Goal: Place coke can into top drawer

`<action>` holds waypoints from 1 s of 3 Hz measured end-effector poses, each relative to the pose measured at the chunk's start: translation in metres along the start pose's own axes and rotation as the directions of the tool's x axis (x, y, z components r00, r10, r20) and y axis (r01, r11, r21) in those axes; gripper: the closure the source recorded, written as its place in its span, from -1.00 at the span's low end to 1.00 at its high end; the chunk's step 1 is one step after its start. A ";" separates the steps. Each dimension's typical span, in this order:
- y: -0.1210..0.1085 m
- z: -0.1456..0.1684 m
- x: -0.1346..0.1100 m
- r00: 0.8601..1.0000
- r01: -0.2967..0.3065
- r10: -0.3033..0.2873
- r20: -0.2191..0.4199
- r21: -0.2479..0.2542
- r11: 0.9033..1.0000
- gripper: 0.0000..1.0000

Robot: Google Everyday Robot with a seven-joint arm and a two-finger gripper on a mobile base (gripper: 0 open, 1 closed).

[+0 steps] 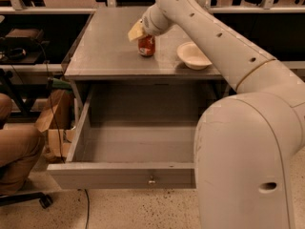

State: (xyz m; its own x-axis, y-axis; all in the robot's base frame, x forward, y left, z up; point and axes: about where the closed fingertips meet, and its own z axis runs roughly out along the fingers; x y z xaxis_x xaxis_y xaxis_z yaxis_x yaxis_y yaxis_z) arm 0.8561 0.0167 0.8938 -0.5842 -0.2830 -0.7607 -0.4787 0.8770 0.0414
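The coke can (146,46), red with a silver top, stands upright on the grey cabinet top (105,51). My gripper (141,31) is around the can's upper part, at its upper left, with a yellowish pad showing; the can's top is partly hidden by it. The top drawer (119,174) is pulled wide open below and in front of the can. Its inside is bare and a small metal knob (151,180) sits on its front panel. My arm covers the drawer's right part.
A cream-white bowl (193,56) sits on the cabinet top just right of the can. My large arm segments (243,142) fill the right foreground. A person's knee and chair (14,151) and a brown paper bag (52,118) are at the left.
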 end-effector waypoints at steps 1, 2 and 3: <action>-0.009 -0.038 -0.003 0.999 -0.012 0.011 0.052 0.019 1.000 0.47; 0.001 -0.098 0.005 0.994 0.008 -0.009 0.113 0.011 1.000 0.91; 0.021 -0.142 0.032 0.989 0.031 -0.024 0.149 -0.046 0.998 1.00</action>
State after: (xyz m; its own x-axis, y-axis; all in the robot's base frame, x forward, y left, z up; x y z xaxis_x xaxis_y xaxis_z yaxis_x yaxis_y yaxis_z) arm 0.7343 -0.0290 0.9621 -0.4685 -0.2429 -0.8494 -0.5261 0.8491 0.0474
